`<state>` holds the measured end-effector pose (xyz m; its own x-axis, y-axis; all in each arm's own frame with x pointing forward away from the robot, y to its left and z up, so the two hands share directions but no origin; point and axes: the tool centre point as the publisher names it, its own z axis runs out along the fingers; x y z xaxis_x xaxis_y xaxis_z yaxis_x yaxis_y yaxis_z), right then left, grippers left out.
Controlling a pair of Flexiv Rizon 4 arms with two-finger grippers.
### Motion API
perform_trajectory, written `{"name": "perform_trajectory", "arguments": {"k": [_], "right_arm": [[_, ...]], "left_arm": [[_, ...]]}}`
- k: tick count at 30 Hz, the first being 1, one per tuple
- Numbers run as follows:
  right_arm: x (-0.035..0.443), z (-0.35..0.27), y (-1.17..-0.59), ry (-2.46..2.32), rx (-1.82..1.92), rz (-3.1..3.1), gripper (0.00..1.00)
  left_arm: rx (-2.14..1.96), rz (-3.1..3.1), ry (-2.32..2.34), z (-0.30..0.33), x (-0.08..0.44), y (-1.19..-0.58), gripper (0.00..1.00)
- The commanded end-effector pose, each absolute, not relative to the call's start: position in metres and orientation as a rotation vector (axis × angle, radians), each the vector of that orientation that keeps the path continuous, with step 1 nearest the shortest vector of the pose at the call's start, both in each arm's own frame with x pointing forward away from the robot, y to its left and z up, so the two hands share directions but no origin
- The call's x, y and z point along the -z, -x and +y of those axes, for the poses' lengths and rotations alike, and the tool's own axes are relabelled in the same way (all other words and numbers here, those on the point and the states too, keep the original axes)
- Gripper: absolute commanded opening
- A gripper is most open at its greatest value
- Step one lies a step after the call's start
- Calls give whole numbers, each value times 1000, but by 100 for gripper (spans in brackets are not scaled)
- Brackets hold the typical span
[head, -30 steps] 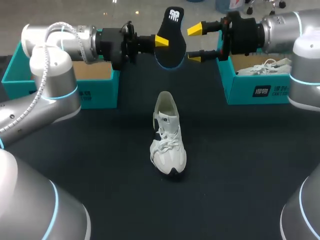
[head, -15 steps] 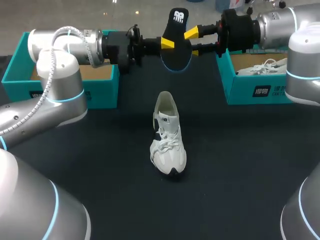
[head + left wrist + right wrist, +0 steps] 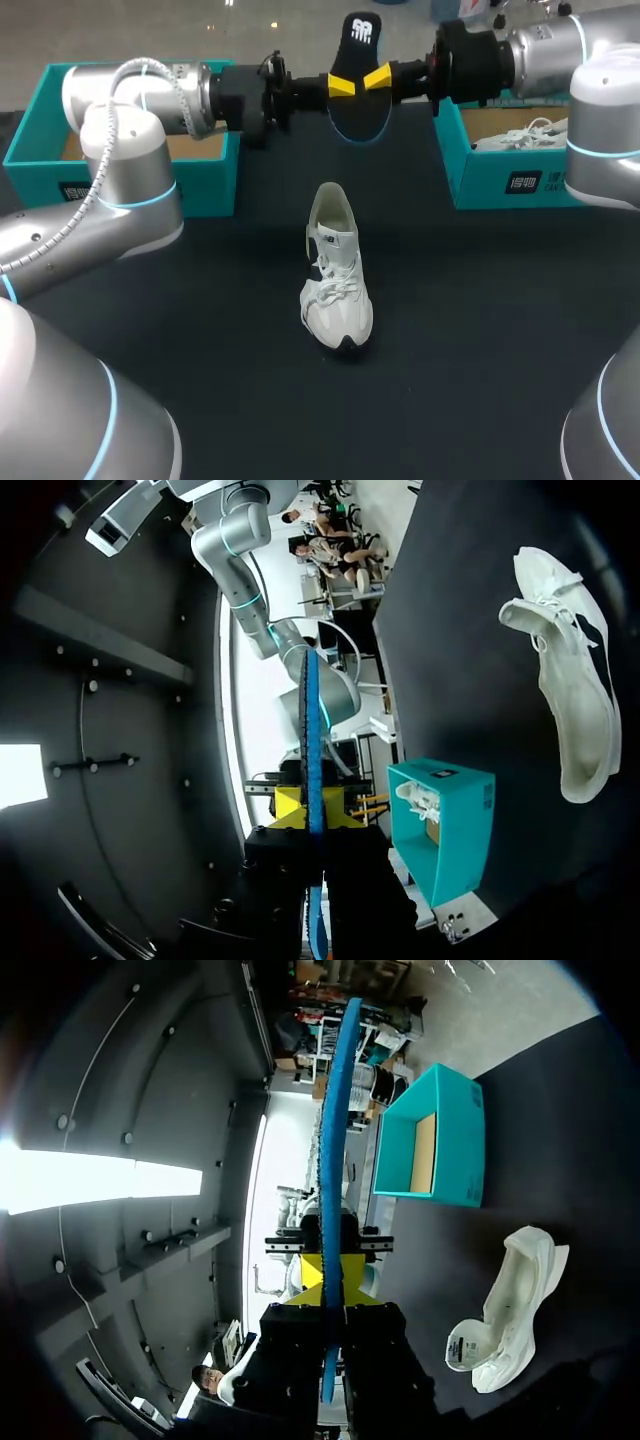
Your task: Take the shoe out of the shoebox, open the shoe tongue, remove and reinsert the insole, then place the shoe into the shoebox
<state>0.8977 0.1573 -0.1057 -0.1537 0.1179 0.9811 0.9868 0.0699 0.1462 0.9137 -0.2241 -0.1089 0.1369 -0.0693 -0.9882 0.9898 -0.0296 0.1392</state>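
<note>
At the top centre of the head view, the black insole (image 3: 361,118) stands upright in the air above the desk (image 3: 480,330), its broad face turned toward the camera. We have both hands on it. Our left hand (image 3: 343,86), coming in from the upper left, pinches the insole's left side. Our right hand (image 3: 378,78), coming in from the upper right, pinches its right side. The yellow tips nearly meet across the insole's middle.

In the centre of the frame the white sneaker (image 3: 336,275) sits on its sole on the dark desk. Its toe points to the lower edge, its heel opening faces the top and its laces lie loose. It is well apart from both hands.

The left shoebox (image 3: 200,190), teal, sits at the upper left, partly behind our left arm. The right shoebox (image 3: 505,180) sits at the upper right, with a second shoe (image 3: 530,135) lying in it.

In the left wrist view the insole (image 3: 312,710) appears edge-on as a thin blue line. It runs out from the left hand (image 3: 315,810), whose fingers press on it from two sides. The right shoebox (image 3: 450,840) is just beside the hand, and the sneaker (image 3: 570,690) lies farther off.

In the right wrist view the insole (image 3: 335,1110) again runs edge-on out of the right hand (image 3: 332,1280), clamped between its fingers. Beside the insole sits the left shoebox (image 3: 445,1140), its brown inner wall showing. The sneaker (image 3: 510,1310) is nearer the hand.
</note>
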Motion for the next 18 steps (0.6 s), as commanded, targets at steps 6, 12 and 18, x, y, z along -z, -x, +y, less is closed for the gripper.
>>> {"name": "perform_trajectory", "arguments": {"k": [6,12,18], "right_arm": [[106,156,-892,1176,1229,-1437,0],[105,146,-891,1174,1292,-1446,0],[105,133,-889,1186,1311,-1459,0]], "left_arm": [[1161,1045,-1226,-220,107,-913,100],[1137,1062,-1231,-202,108,-915,100],[1116,1092,-1277,-174,113,-915,100]]}}
